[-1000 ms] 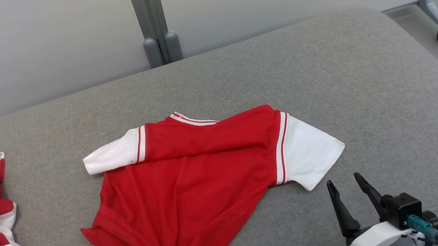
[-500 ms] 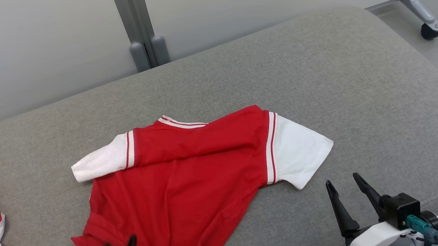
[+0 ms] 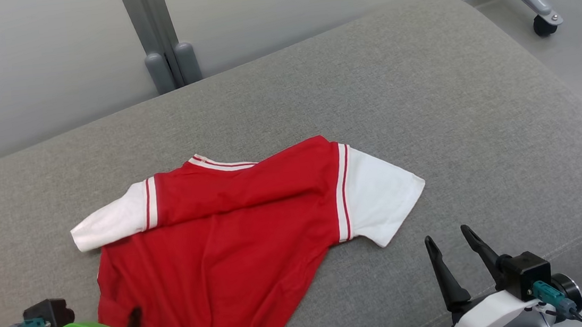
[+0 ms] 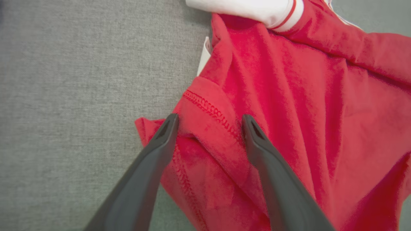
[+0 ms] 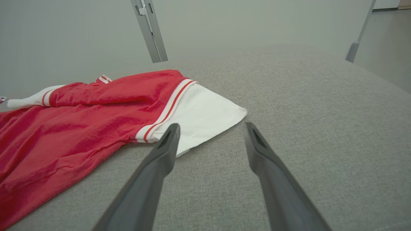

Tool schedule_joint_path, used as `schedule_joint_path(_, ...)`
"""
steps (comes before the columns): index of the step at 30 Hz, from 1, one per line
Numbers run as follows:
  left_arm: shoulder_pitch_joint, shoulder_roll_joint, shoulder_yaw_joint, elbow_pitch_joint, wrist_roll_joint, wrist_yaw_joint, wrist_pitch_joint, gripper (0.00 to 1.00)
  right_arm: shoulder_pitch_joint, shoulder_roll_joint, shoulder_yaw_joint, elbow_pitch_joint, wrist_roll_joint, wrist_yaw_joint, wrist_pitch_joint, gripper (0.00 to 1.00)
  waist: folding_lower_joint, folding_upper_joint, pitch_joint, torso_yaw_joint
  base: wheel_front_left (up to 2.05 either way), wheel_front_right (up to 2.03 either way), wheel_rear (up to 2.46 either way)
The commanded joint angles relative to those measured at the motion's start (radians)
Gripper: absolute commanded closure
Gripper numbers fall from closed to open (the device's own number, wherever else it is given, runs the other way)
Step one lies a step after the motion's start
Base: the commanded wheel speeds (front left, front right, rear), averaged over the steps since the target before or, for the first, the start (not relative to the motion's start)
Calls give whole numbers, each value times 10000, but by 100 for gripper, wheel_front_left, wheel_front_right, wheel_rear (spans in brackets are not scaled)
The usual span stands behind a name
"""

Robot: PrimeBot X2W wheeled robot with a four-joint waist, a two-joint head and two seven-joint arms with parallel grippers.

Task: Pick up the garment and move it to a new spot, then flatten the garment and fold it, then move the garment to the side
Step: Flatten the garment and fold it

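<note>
Grey woven upholstery covers the wide cushion [image 3: 450, 95] that carries the work; a pale wall panel and a grey post [image 3: 162, 42] stand behind it. At centre-left of the head view the garment [image 3: 212, 235] lies spread but not flat: a red jersey with two white sleeves, red-and-white striped trim at the shoulder seams and at the collar [image 3: 221, 164], long diagonal creases across the body, and its lower left corner turned over to show the stitched hem [image 4: 208, 107]. Judged from its drape, the fabric is light, soft and limp; it will sag and bunch when lifted at one point, so hold it at two well-separated points on doubled edges such as the hem corner and a sleeve cuff. The left gripper [image 4: 209, 120] is over that turned hem, fingers apart and straddling the fold, clamped on nothing. The right gripper [image 5: 210, 126] is over bare upholstery at lower right, fingers apart and empty, just beside the right sleeve [image 5: 205, 115]
</note>
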Motion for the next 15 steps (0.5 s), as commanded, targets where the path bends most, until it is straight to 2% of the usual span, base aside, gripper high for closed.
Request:
schedule_joint_path(1,-225,-16,-133,276,-117,-220,288,0,-28,-19,8,23,-2,-14,-30,0,0,0,54,-87,0,0,0)
schedule_joint_path(3,-395,-59,-245,619,-244,-505,637,0,-93,-14,20,22,16,-14,-30,0,0,0,113,-142,0,0,0)
schedule_joint_path(4,-480,-103,-414,821,-333,-827,900,0,-164,-16,24,14,47,-14,-30,0,0,0,176,-191,0,0,0)
schedule_joint_path(5,-591,-128,-393,886,-385,-939,918,58,-190,-21,27,2,66,-14,-30,0,0,0,229,-214,0,0,0)
schedule_joint_path(6,-700,-76,-401,925,-294,-1001,853,100,-214,-19,27,-13,81,-14,-30,0,0,0,266,-226,0,0,0)
schedule_joint_path(15,-2426,302,80,1604,560,-890,-695,100,-436,-16,29,-138,151,-14,-30,0,0,0,869,-360,0,0,0)
